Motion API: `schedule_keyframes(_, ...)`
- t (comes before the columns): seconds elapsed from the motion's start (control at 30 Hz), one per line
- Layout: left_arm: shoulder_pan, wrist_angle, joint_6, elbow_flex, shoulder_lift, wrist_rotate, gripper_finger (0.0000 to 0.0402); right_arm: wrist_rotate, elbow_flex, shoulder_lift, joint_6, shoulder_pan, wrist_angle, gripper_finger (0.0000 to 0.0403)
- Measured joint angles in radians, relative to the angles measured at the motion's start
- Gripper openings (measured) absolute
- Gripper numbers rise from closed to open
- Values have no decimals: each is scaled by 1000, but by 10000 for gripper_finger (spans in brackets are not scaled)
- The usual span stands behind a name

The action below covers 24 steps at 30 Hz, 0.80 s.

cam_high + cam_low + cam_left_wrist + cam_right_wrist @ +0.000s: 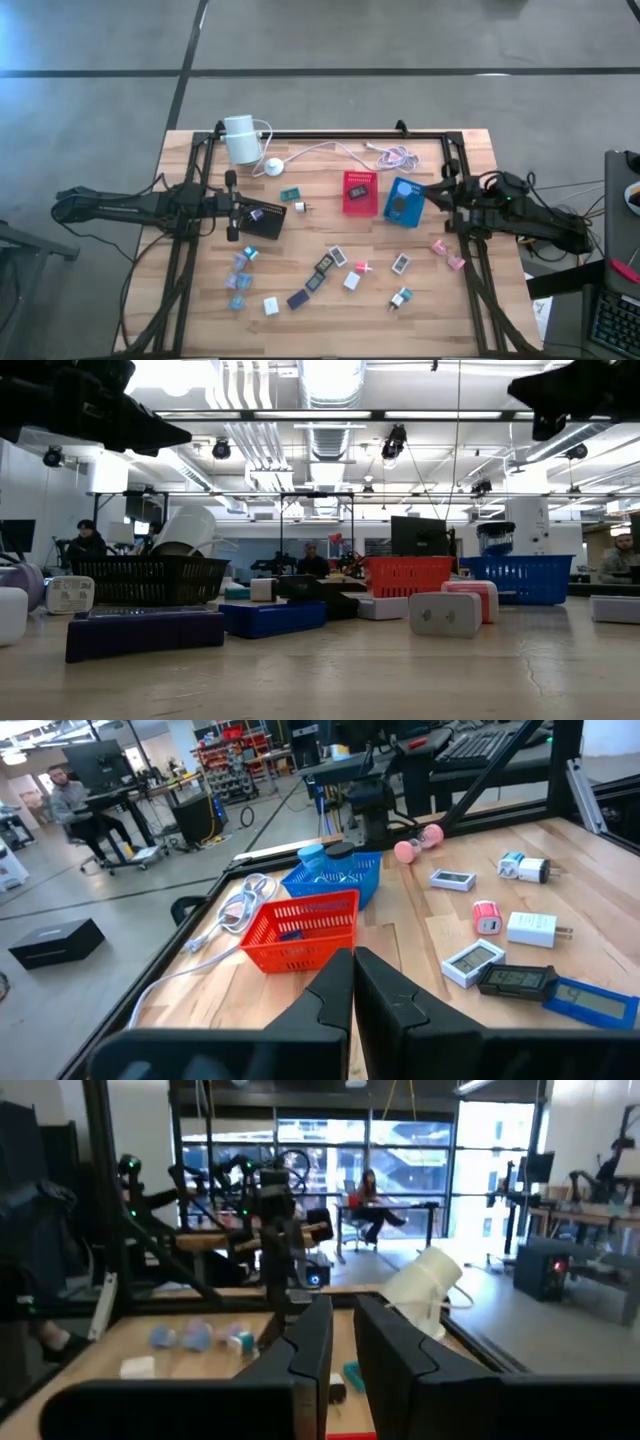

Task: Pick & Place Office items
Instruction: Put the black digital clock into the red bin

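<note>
Several small office items [325, 265] lie scattered on the near half of the wooden table [330, 320], in white, teal, pink, purple and black. Across the table's middle stand a black tray [266, 222], a red tray [359, 204] and a blue tray [410, 215]; each has a small piece in it. My left gripper [232, 207] hangs shut at the table's left side, above the black tray's left edge [352, 982]. My right gripper [446, 194] hovers at the right side, next to the blue tray. Its fingers [343, 1325] stand a narrow gap apart with nothing between them.
A white cylinder [240, 138] stands at the far left with its white cable [340, 150] and round puck [272, 167]. Black frame rails [330, 134] run along the far, left and right sides. People [68, 792] sit at desks in the room beyond.
</note>
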Motion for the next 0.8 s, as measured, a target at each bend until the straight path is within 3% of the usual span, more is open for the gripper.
schedule_keyframes(0.4, 0, 1, -9, 0, 11, -14, 16, -142, -233, -46, 30, 0, 314, 38)
schedule_keyframes(0.8, 0, 8, 27, 0, 12, -24, 16, -145, -241, -19, 43, 0, 275, 38)
